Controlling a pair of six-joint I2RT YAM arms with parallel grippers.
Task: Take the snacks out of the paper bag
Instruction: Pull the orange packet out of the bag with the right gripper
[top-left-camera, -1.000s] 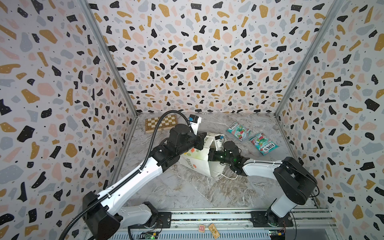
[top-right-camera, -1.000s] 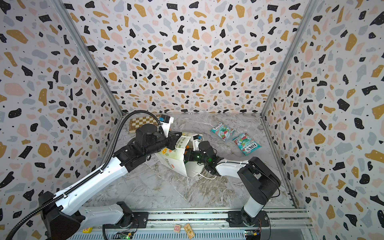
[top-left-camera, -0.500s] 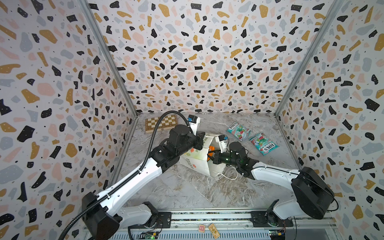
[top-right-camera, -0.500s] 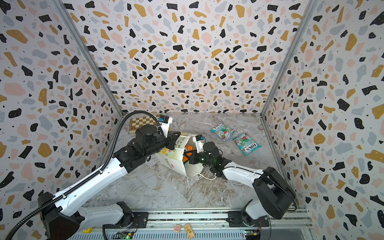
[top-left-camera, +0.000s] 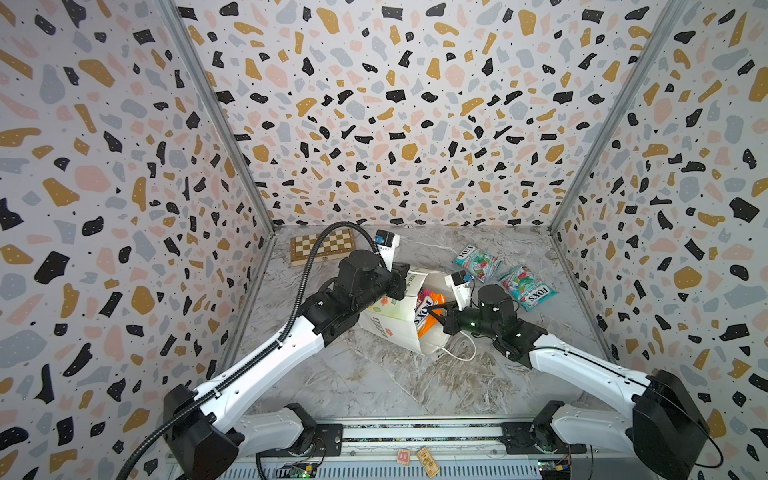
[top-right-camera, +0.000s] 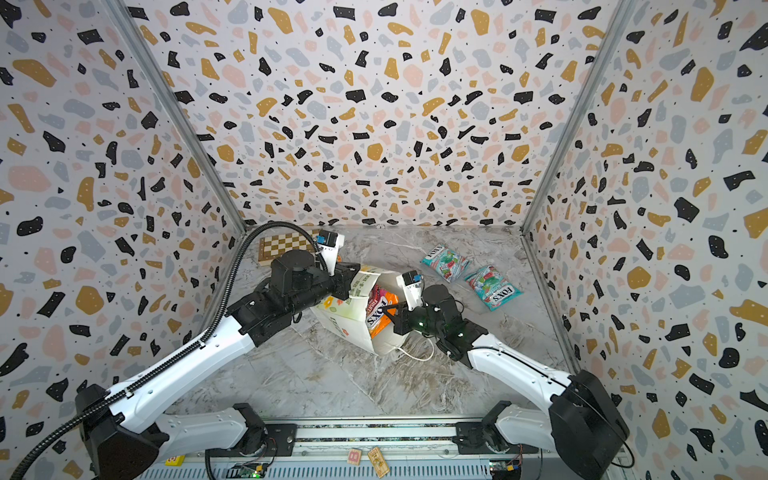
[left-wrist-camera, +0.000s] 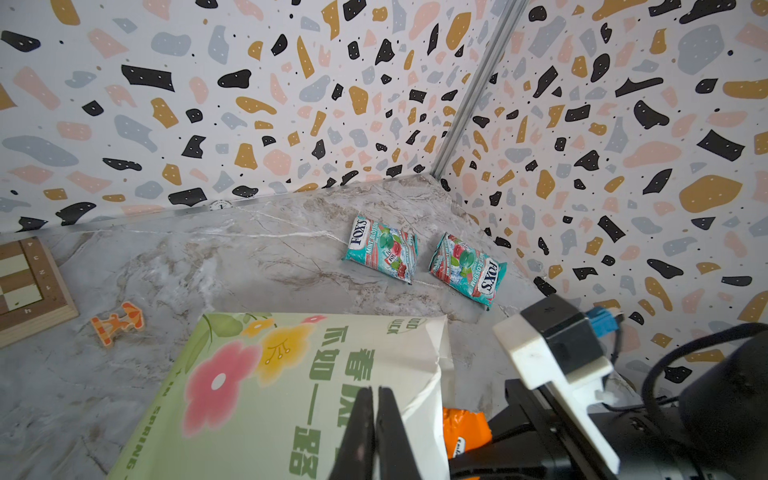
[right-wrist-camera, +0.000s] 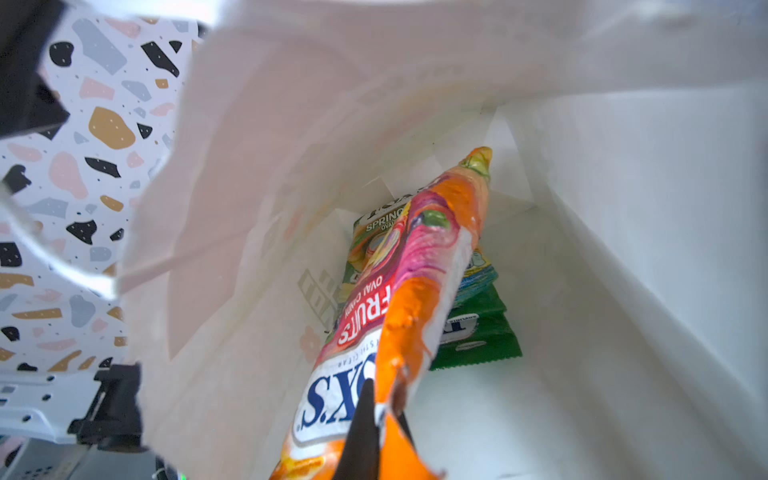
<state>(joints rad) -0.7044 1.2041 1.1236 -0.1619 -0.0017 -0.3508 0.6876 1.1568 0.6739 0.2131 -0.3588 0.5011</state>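
- Step in hand: an orange packet is being drawn out of the paper bag, which lies tipped on its side on the table with its mouth toward the right arm.
- Grip, right: the right gripper is clamped tight on the packet's near end. Most of the packet is inside the mouth.
- Grip, left: the left gripper is closed, and the bag's upper rim appears to be pinched in it, though the paper between the jaws is not plainly seen.
- Items out: two teal packets are laid on the table, well apart from the bag.
- Items left: green packets are seen deeper inside, beneath the orange one.
- Next move, as judged: the packet should be pulled straight out, kept clear of the rim and the cord handle, while the bag is held steady.
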